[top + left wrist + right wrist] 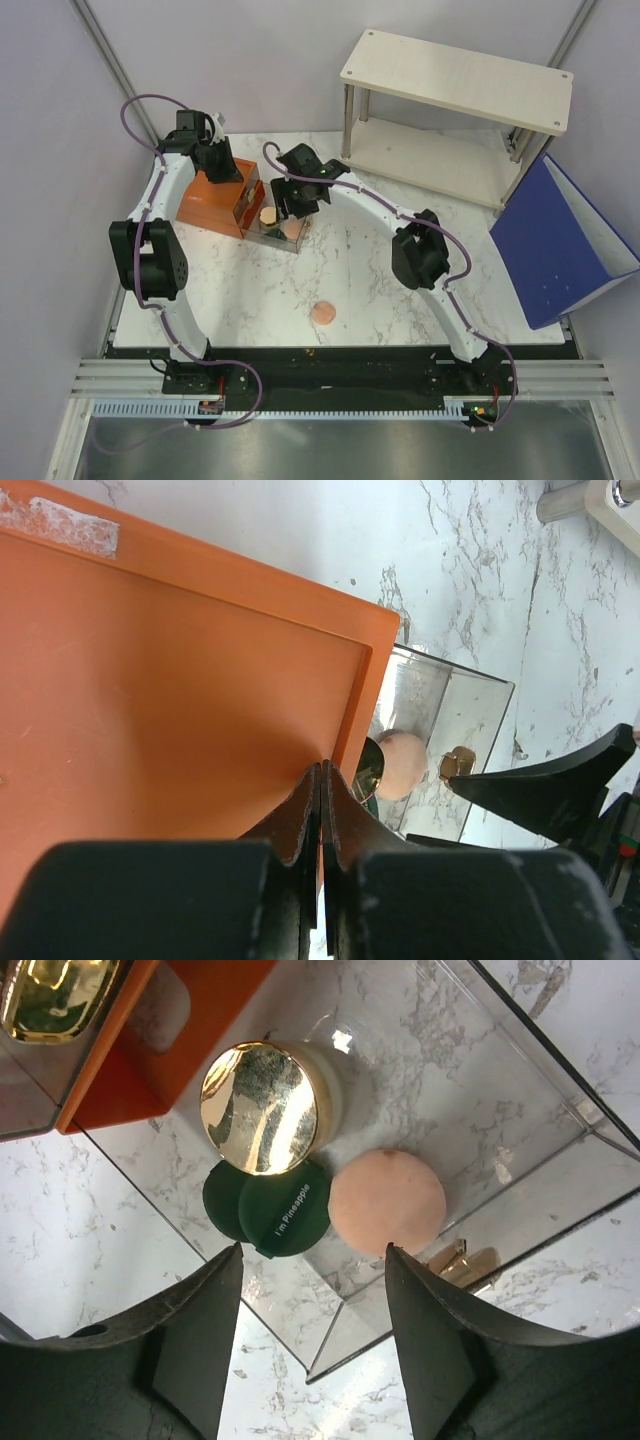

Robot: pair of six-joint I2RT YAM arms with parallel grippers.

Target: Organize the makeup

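Note:
The clear drawer (299,246) stands pulled out of the orange-brown box (213,205). It holds a gold-lidded round jar (265,1108), a dark green compact (268,1210) and a peach-pink disc (387,1202). A small gold-capped piece (462,1260) shows at the drawer's wall. My right gripper (312,1250) hovers open just above the drawer's front corner, holding nothing. Another peach-pink disc (324,314) lies alone on the marble. My left gripper (322,767) is shut, its tips against the box's top (170,680) near the edge. From there the disc (403,763) and jar lid (368,770) show below.
A wooden two-level shelf (455,110) stands at the back right. A blue folder-like box (560,240) leans at the right edge. A gold knob (55,995) sits on the front of the orange box's upper drawer. The right arm's finger (560,790) reaches into the left wrist view.

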